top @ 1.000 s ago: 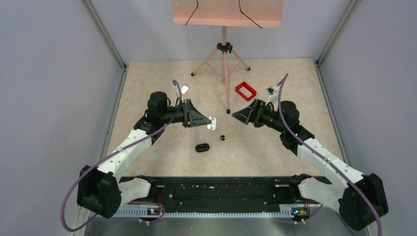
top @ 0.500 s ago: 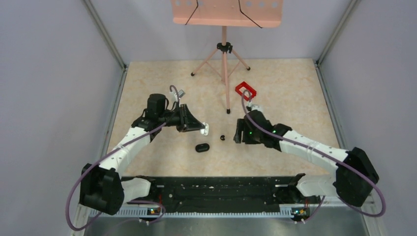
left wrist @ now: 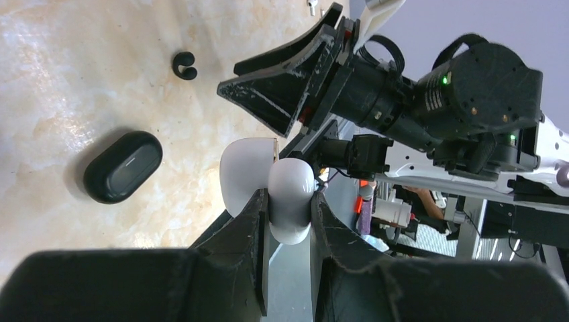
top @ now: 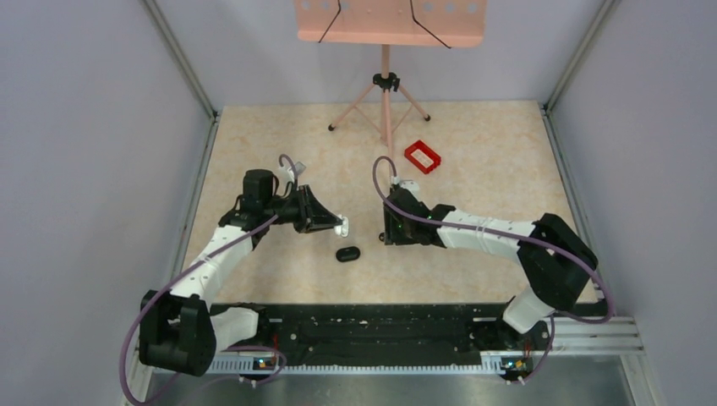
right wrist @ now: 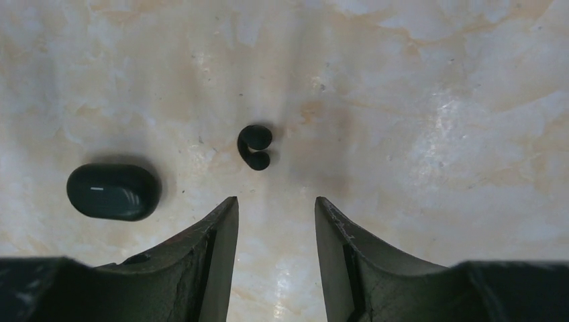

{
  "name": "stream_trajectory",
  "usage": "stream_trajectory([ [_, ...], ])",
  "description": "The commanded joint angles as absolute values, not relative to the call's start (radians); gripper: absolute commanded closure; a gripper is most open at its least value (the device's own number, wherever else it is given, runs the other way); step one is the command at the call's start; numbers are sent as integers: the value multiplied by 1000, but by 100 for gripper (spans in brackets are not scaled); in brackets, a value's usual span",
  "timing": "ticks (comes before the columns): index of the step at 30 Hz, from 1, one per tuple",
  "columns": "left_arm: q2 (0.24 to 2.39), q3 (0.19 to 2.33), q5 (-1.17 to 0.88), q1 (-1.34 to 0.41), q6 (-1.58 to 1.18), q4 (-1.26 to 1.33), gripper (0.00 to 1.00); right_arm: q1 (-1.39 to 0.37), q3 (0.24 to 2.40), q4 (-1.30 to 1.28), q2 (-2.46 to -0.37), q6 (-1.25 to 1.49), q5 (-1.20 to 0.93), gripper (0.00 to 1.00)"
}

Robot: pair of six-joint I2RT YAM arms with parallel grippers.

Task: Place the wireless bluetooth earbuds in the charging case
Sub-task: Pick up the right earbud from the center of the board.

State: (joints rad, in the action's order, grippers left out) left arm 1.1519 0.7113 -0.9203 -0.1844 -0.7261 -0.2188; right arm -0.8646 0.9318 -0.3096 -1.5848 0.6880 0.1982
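Observation:
The black oval charging case (top: 347,253) lies shut on the marble table; it also shows in the left wrist view (left wrist: 123,166) and the right wrist view (right wrist: 113,191). A tiny black earbud (right wrist: 255,147) lies on the table just beyond my open right gripper (right wrist: 275,201); it also shows in the left wrist view (left wrist: 184,65). From above, my right gripper (top: 386,236) hangs low over that spot and partly hides the earbud. My left gripper (top: 341,225) is shut on a white rounded object (left wrist: 290,191), held above the table near the case.
A red rectangular frame (top: 422,156) lies at the back right. A pink music stand's tripod (top: 385,101) stands at the back centre, one leg ending near the right arm. A black rail (top: 372,326) runs along the near edge. Grey walls enclose the table.
My right arm has swung left and down, its gripper now over the earbud. My left gripper has moved slightly left and nearer, still holding the white object.

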Motion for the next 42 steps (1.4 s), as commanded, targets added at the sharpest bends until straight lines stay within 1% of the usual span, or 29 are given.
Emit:
stream_trajectory([
  [1,1119,718,-983,-182,-703,-188,100,-785,942,-352,-1516,674,291,54],
  [4,1106,730,-979,-182,-688,-203,100,-637,836,-364,-1383,656,313,54],
  [8,1124,745,-983,-183,-687,-196,100,-373,724,-404,-1219,624,303,54],
  [12,1135,747,-985,-184,-699,-169,100,-158,700,-473,-1186,617,291,53],
  [16,1136,748,-982,-187,-713,-141,100,-48,697,-474,-1209,594,269,53],
  [23,1150,749,-991,-188,-715,-123,100,-18,696,-431,-1313,564,233,53],
  [26,1155,748,-990,-188,-716,-117,100,-18,685,-394,-1345,555,221,56],
  [30,1157,744,-992,-189,-727,-97,100,-18,689,-368,-1371,538,230,60],
  [37,1161,742,-989,-189,-735,-89,100,-18,704,-349,-1393,503,235,64],
  [42,1162,742,-987,-190,-742,-87,100,-18,722,-348,-1399,487,228,64],
])
